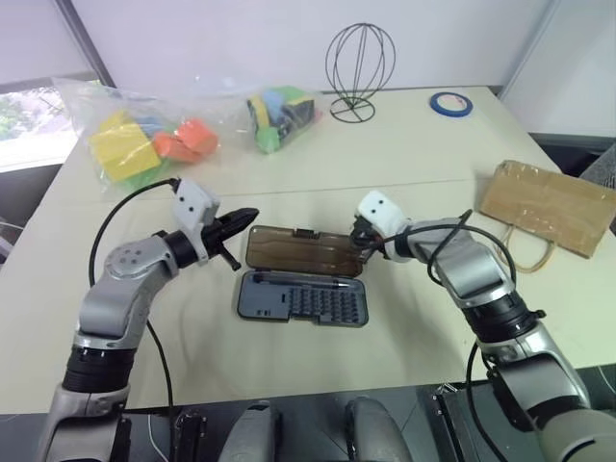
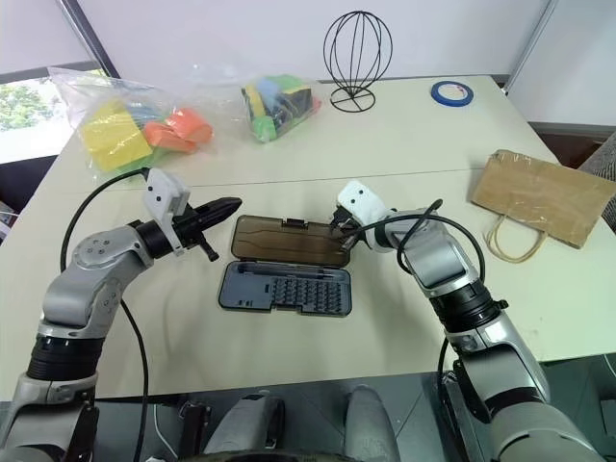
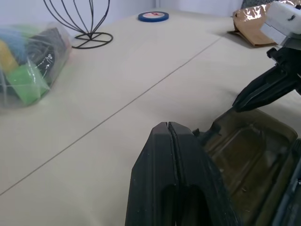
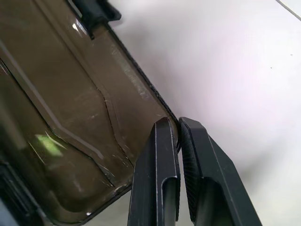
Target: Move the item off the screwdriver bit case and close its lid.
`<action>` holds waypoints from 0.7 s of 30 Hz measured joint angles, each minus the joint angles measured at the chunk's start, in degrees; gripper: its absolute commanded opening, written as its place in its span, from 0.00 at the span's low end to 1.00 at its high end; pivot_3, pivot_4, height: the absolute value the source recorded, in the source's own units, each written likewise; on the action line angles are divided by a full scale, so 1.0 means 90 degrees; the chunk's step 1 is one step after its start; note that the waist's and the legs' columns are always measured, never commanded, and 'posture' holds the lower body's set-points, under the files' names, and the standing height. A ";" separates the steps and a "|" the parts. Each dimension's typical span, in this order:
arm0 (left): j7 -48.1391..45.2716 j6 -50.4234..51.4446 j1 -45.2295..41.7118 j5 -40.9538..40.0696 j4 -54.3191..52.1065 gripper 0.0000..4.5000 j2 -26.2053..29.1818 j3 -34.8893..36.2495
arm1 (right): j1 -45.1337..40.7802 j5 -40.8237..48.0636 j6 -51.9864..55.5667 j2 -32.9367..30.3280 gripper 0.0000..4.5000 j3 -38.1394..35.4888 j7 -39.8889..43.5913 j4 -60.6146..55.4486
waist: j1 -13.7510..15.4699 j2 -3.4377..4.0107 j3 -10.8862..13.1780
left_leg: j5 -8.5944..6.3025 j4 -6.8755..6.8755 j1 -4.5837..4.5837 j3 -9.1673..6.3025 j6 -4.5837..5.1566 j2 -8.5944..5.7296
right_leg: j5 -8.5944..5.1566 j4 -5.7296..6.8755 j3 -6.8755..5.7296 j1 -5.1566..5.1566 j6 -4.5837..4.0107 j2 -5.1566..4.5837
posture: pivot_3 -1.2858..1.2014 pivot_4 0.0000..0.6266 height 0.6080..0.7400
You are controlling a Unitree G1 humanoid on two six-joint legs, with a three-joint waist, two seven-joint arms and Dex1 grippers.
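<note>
The right gripper [image 4: 178, 129] is pinching its two black fingers [image 4: 157, 160] together on the rim of the lid [image 2: 289, 241], at the lid's right far corner; the jaws are nearly closed, with only the thin smoky-brown plastic edge between them. The left gripper [image 1: 236, 220] is holding its fingers [image 3: 171, 155] pressed fully together with nothing in them, hanging level just beside the lid's left end, close to the small black latch [image 1: 306, 233] side but not clearly touching it. The lid is lying flat and open on the table [image 1: 289, 173], hinged back away from the robot, and the dark grey base of the case [image 1: 303, 298] with its rows of bits is sitting just in front of it, near the middle of the table towards the near edge. The paper bag [image 1: 549, 204] is already lying off the case, well apart from it by the table's right edge, its cord handles trailing towards the near side. So the first step looks finished and the closing step is in hand. The next move, as I judge it, calls for lifting the gripped corner up and swinging it over towards the robot about the hinge, then pressing down until the latch catches; a grip on one corner alone may twist the lid or drag the light base along.
</note>
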 measured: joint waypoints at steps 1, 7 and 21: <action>0.0000 0.0000 -0.0016 0.0005 0.0001 0.00 -0.0006 -0.0008 | -0.0026 0.0030 0.0052 0.0024 0.01 -0.0003 0.0000 -0.0022 | -0.0003 0.0000 0.0000 | 0.0000 0.0000 0.0000 0.0000 0.0000 0.0001 | 0.0000 0.0000 0.0000 0.0000 0.0000 0.0001 | 0.52 0.24 1.00; -0.0001 -0.0002 -0.0061 0.0053 0.0001 0.00 -0.0014 -0.0034 | -0.0065 0.0031 0.0129 0.0074 0.01 0.0039 -0.0012 -0.0047 | -0.0001 0.0000 0.0000 | 0.0000 0.0000 0.0001 0.0000 0.0000 0.0001 | 0.0000 0.0001 0.0000 0.0000 0.0000 0.0001 | 0.52 0.24 1.00; -0.0003 -0.0017 -0.0061 0.0061 0.0002 0.00 -0.0044 -0.0036 | -0.0114 0.0151 0.0121 0.0044 0.70 0.0154 0.0112 0.0040 | 0.0011 0.0000 0.0002 | 0.0000 0.0001 -0.0006 0.0001 0.0000 0.0000 | 0.0000 0.0000 0.0000 -0.0005 0.0000 0.0000 | 0.52 0.24 1.00</action>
